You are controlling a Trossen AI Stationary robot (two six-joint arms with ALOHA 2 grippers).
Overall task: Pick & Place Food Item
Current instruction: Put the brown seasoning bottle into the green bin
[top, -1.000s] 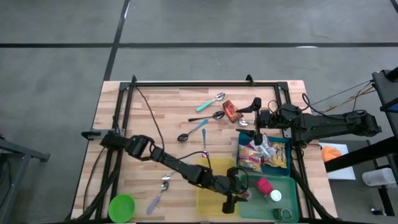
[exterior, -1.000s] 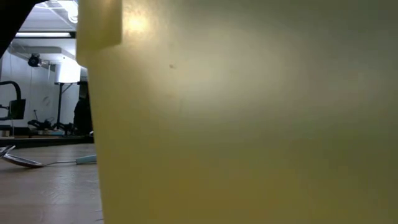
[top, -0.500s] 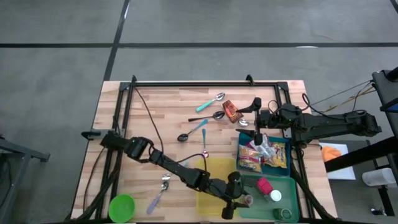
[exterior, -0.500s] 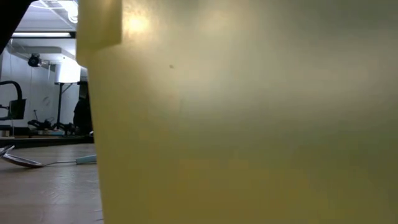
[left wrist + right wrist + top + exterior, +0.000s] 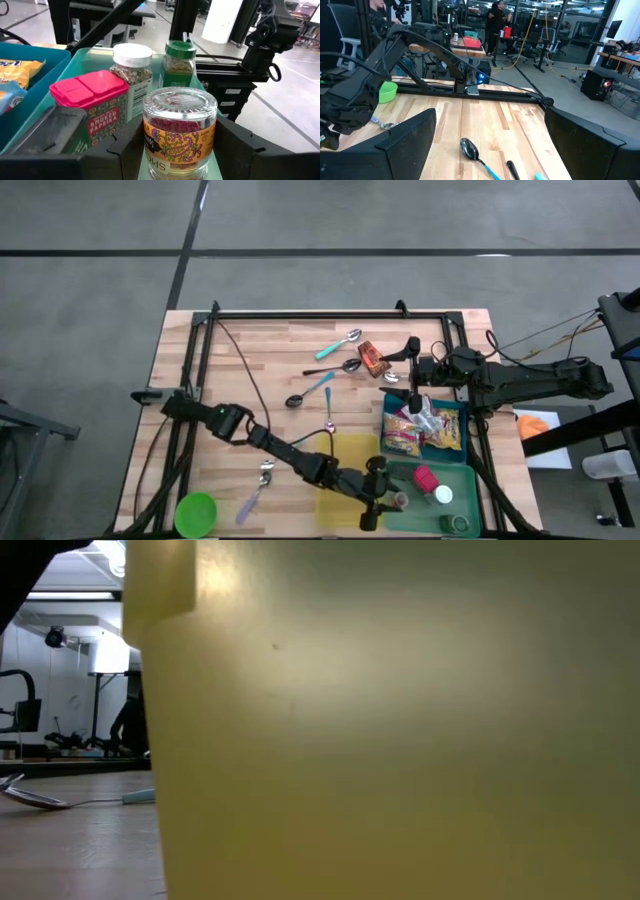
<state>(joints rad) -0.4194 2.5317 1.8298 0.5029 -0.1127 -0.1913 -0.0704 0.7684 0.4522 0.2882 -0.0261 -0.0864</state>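
Observation:
A glass spice jar [image 5: 180, 130] with a clear lid and an orange-and-purple label stands upright between the fingers of my left gripper [image 5: 386, 500], which is shut on it. The jar is inside the green bin [image 5: 462, 476] at the table's near right. Beside it in the bin stand a pink-lidded paprika box [image 5: 92, 100], a white-lidded jar [image 5: 132, 65] and a green-lidded jar [image 5: 179, 62]. My right gripper [image 5: 412, 362] waits open at the far right, above a spoon [image 5: 470, 149], with nothing between its fingers. My left gripper pinches the jar's lower sides [image 5: 148, 150] between its two fingers [image 5: 117, 152]. The fingers come nearly level from the table's left. The jar stays upright; its base lies below the picture's edge, so I cannot tell whether it rests on the bin's floor.
A yellow bin [image 5: 345, 458] stands left of the green one, and its wall [image 5: 400, 720] fills the low view. A blue bin [image 5: 452, 412] holds snack bags. Several spoons and an orange packet [image 5: 372, 358] lie mid-table. A green cup [image 5: 196, 513] sits near left.
My left gripper has shifted a little toward the near edge, over the green bin, and tipped slightly downward. The jar stays upright.

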